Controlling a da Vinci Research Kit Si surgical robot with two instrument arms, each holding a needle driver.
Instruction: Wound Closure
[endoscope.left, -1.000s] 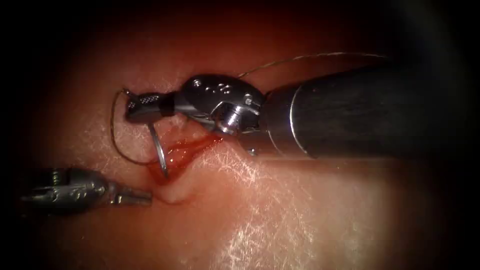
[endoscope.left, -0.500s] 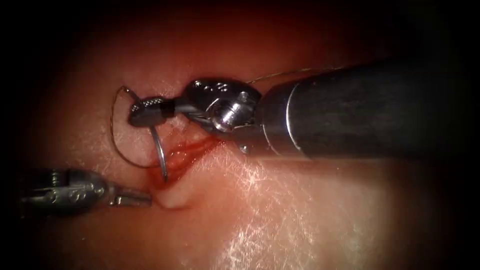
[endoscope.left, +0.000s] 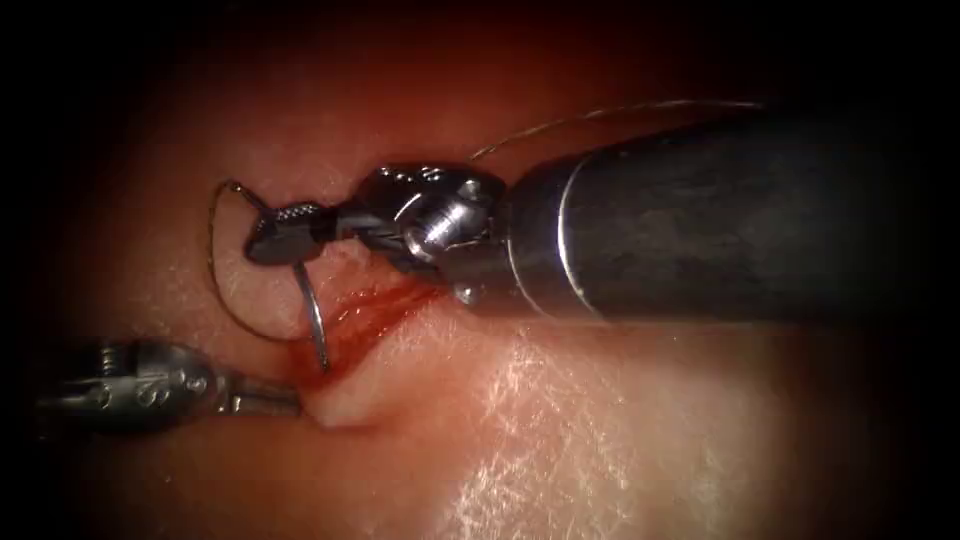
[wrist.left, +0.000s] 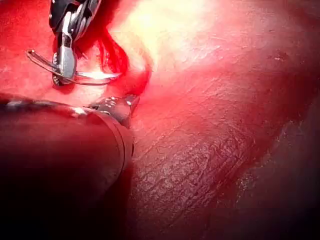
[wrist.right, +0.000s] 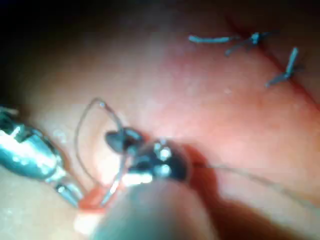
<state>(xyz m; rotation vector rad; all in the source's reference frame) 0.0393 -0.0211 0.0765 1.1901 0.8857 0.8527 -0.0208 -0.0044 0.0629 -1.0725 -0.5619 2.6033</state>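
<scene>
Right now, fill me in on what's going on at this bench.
The right arm's claw is shut on the curved needle near its thread end. The needle hangs down to the cut in the tissue, its tip at the red fluid there. The thread loops round on the cut's left. The left arm's claw sits at the cut's lower end, holding the edge of the tissue.

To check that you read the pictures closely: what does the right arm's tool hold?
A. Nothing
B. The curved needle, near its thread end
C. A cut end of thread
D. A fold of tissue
B: the right tool is shut on the needle near its thread end, and the needle's tip points down into the cut.
</scene>
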